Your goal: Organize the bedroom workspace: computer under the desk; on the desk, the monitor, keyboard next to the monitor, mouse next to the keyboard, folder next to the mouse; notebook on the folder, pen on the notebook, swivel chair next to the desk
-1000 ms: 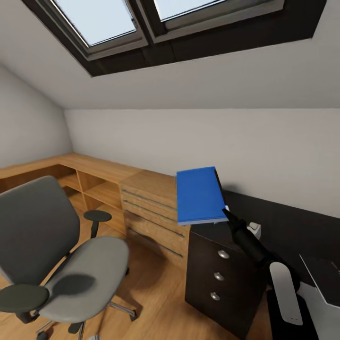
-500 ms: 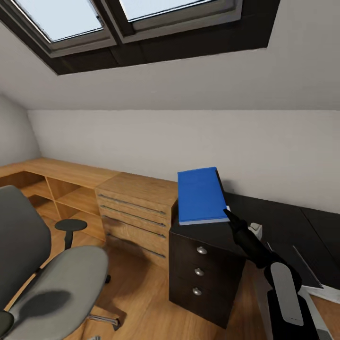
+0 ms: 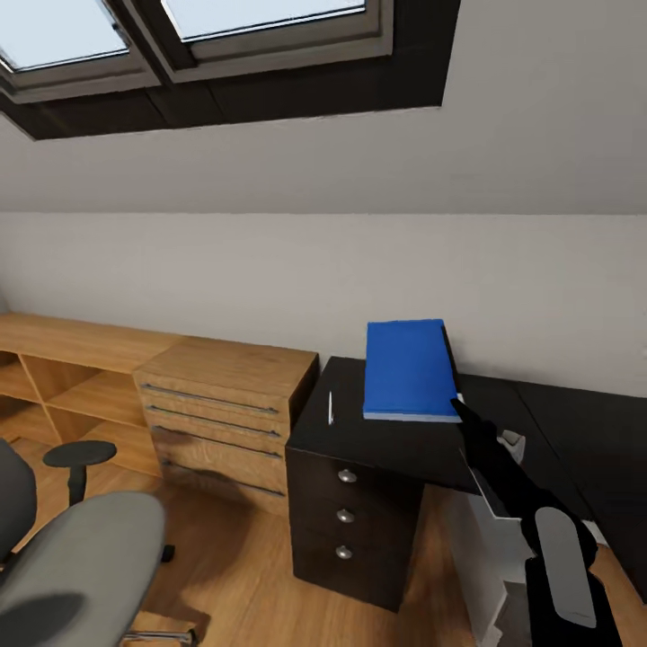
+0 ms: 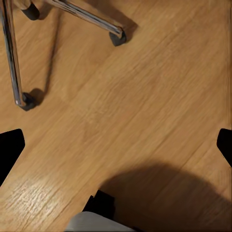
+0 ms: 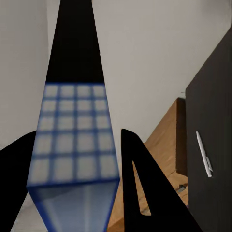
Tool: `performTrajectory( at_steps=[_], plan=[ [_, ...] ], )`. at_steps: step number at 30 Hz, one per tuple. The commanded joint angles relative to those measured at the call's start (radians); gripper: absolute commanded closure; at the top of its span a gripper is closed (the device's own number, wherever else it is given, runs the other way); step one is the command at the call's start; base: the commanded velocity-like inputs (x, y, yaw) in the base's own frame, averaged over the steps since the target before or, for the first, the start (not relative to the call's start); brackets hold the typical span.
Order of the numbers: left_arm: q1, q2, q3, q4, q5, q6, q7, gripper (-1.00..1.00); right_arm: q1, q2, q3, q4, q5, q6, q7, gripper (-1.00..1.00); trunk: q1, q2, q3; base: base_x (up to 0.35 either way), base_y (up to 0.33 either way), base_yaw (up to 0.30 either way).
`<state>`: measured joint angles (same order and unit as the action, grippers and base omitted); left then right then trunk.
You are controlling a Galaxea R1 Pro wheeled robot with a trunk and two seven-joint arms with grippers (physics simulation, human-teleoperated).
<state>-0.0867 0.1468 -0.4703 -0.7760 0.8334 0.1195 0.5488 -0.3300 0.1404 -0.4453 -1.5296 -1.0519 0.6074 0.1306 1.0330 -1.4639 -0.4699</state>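
Attic bedroom with a skylight [image 3: 225, 54] overhead and a black desk [image 3: 377, 431] against the wall; its surface carries a white pen [image 3: 330, 406] near the left edge. The right gripper [image 3: 460, 406] has its jaws clamped on the blue folder [image 3: 409, 368], raised above the surface. Swivel chair [image 3: 81, 557] sits well apart on open wood floor [image 4: 145, 96]. The left gripper's jaws: can't tell.

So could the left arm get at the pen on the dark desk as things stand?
Probably not yet: the left pincer points down at the wooden floor by the swivel chair, while the pen lies on the desk farther off.
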Motion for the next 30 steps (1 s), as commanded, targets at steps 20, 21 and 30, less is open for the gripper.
performTrajectory(
  at_steps=[20, 21, 30],
  plan=[
    [-0.001, -0.011, -0.002, -0.002, 0.003, -0.053, 0.008, -1.00, 0.022, -0.007, -0.014, 0.060, -0.203, 0.043, 0.002, 1.00, -0.058, 0.105, 0.046, 0.000, 0.000, -0.032],
    [-0.001, -0.012, -0.002, -0.002, 0.004, -0.063, 0.008, -1.00, 0.022, -0.007, -0.021, 0.087, -0.203, 0.019, -0.001, 1.00, -0.058, 0.105, 0.046, 0.000, 0.000, -0.266],
    [-0.001, -0.012, -0.002, -0.002, 0.004, -0.072, 0.008, -1.00, 0.021, -0.011, -0.026, 0.155, -0.195, -0.156, -0.045, 1.00, -0.058, 0.105, 0.046, 0.000, 0.000, -0.296]
  ],
)
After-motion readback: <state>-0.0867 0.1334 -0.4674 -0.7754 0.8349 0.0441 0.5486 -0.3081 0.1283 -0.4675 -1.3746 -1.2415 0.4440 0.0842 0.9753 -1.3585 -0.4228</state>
